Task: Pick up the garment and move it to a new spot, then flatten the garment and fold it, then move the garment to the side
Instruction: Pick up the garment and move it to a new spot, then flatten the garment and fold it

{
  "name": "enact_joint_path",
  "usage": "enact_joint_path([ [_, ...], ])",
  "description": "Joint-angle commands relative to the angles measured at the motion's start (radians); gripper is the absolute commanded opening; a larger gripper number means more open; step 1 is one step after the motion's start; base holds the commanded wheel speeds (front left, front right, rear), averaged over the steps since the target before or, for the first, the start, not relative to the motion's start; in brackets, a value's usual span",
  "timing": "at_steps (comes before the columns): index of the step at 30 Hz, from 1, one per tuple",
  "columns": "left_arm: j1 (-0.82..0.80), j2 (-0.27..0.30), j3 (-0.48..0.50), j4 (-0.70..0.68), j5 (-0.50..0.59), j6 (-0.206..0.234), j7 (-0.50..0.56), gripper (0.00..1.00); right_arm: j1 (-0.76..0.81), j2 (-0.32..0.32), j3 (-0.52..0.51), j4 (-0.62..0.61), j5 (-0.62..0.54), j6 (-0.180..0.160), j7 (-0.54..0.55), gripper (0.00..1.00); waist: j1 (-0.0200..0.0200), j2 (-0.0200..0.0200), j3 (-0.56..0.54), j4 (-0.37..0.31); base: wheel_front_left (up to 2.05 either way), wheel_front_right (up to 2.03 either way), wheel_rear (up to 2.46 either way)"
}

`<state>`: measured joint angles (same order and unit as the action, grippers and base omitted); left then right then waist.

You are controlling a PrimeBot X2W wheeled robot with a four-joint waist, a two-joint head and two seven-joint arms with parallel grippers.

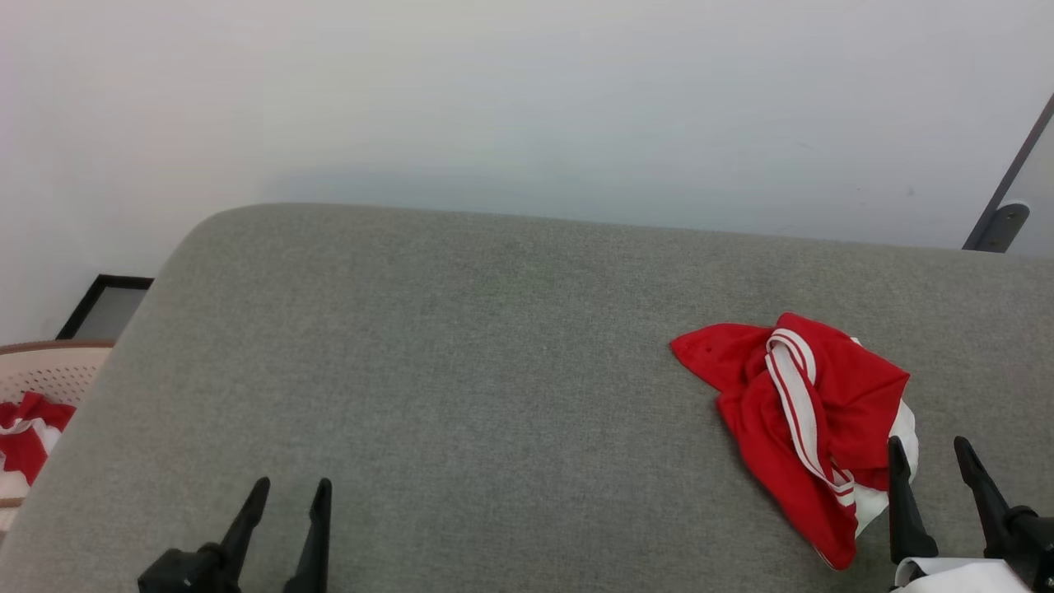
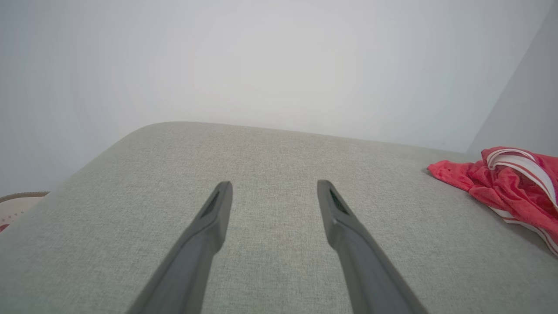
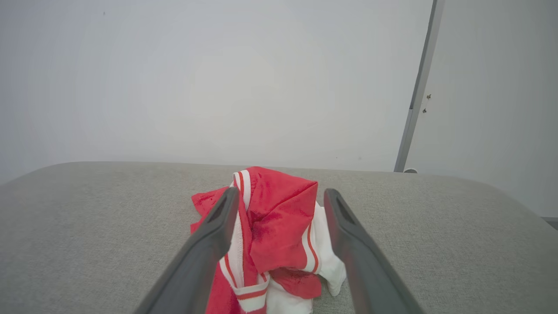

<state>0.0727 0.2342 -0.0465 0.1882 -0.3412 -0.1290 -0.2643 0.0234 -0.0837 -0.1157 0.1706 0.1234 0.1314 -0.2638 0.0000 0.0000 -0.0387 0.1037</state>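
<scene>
Right now I count one garment, a crumpled heap of bright red cloth with white bands edged by thin red stripes and some white inner fabric. It lies on the right part of the grey upholstered surface, towards the near edge.

I have two pincers in view, each with two dark fingers. The right pincer is spread wide and grips nothing. In its wrist view the garment shows between its fingers, but I cannot tell whether a finger touches the cloth. The left pincer is also spread and holds nothing, over bare surface well apart from the garment.

At the far left stands one pale perforated basket holding one smaller red-and-white cloth.
</scene>
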Motion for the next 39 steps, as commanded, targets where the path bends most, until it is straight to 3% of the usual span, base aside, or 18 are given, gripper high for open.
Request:
enact_joint_path([
  [1, 0.014, -0.003, 0.002, -0.004, 0.013, -0.001, 0.0, 1.0, 0.001, 0.004, 0.001, 0.003, 0.004, -0.001, -0.001, 1.0, 0.0, 0.0, 0.002, 0.001, 0.0, 0.0, 0.0],
  [18, 0.01, -0.021, 0.008, -0.006, 0.028, -0.001, 0.0, 1.0, -0.017, 0.011, 0.011, 0.024, -0.008, -0.001, -0.001, 1.0, 0.0, 0.0, 0.017, -0.002, 0.0, 0.0, 0.0],
  [21, 0.007, -0.032, 0.011, -0.009, 0.03, -0.001, 0.0, 1.0, -0.045, -0.003, 0.027, 0.046, -0.001, -0.001, -0.001, 1.0, 0.0, 0.0, 0.027, -0.006, 0.0, 0.0, 0.0],
  [24, 0.003, -0.044, 0.012, -0.012, 0.022, -0.001, 0.0, 1.0, -0.106, -0.071, 0.077, 0.103, -0.014, -0.001, 0.027, 1.0, 0.0, 0.0, 0.055, -0.015, 0.0, 0.0, 0.0],
  [33, -0.071, -0.051, -0.03, 0.003, 0.001, -0.001, 0.0, 1.0, -0.384, -0.327, 0.176, 0.243, 0.144, -0.001, 0.421, 1.0, 0.0, 0.0, 0.169, 0.004, 0.0, 0.0, 0.0],
  [39, -0.121, -0.043, -0.071, 0.019, -0.018, -0.001, 0.0, 1.0, -0.472, -0.452, 0.338, 0.302, 0.331, -0.001, 0.717, 1.0, 0.0, 0.0, 0.234, 0.024, 0.0, 0.0, 0.0],
])
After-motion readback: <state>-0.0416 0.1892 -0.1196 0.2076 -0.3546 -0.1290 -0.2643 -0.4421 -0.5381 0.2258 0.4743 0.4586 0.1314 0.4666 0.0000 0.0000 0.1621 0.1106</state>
